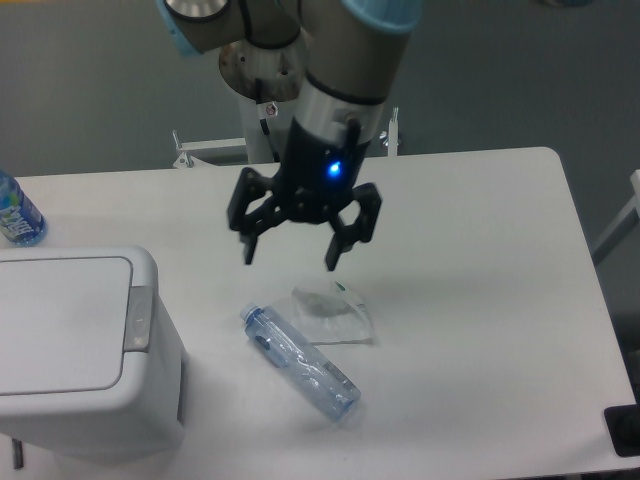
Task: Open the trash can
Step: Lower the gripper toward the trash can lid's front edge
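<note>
— So where is your tool (pixel 289 255) right now?

— Hanging above the white table (pixel 480 260), a little left of the middle, with its fingers (pixel 248 248) spread wide and pointing down. Nothing is between them. A blue light glows on the body of my wrist just above.

— And the trash can (pixel 75 350)?

— It sits at the front left corner of the table, well apart from my tool, lower and to the left in the camera's view. Its flat lid (pixel 60 322) lies closed, and the small grey push-button tab (pixel 139 318) is on the lid's right edge, the side that faces toward my tool.

— What lies between you and it?

— Bare table, mostly. Almost under my tool, slightly toward the front, there is a crumpled clear plastic bag (pixel 333 314), and just beside it, touching or nearly so, a clear plastic bottle (pixel 299 361) lying on its side, its cap end pointing toward the trash can. I cannot tell whether the bag and bottle actually touch.

— Anything else on the table?

— A second bottle with a blue label (pixel 17 215) stands at the far left edge, behind the trash can and half cut off by the frame. A dark object (pixel 624 431) shows at the front right corner; I cannot tell what it is.
</note>
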Robot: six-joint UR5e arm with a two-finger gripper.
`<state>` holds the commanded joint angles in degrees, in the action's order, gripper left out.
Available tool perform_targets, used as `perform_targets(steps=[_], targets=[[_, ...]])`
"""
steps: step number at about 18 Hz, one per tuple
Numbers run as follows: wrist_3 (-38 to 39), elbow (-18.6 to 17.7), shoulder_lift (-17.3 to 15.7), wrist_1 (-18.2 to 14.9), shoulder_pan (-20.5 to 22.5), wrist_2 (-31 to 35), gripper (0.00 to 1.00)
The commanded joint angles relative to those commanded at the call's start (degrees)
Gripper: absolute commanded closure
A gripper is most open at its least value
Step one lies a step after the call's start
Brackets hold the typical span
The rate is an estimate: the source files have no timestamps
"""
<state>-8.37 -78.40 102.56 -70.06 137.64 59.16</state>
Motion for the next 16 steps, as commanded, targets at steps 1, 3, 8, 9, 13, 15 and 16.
perform_targets(steps=[1, 3, 8, 9, 13, 15, 16], targets=[[1.15, -0.26, 0.35, 1.5, -0.61, -0.36, 0.0], [1.77, -0.44, 1.32, 2.74, -2.63, -0.19, 0.0], [1.69, -0.35, 2.73, 3.0, -4.65, -0.19, 0.0], [1.6, -0.27, 2.9, 3.0, -5.01, -0.19, 0.0], [1.77, -0.44, 3.69, 4.76, -6.15, 0.07, 0.0], [1.69, -0.7, 4.05, 4.85, -6.59, 0.07, 0.0], [1.69, -0.88, 4.13, 4.94, -6.68, 0.25, 0.0]])
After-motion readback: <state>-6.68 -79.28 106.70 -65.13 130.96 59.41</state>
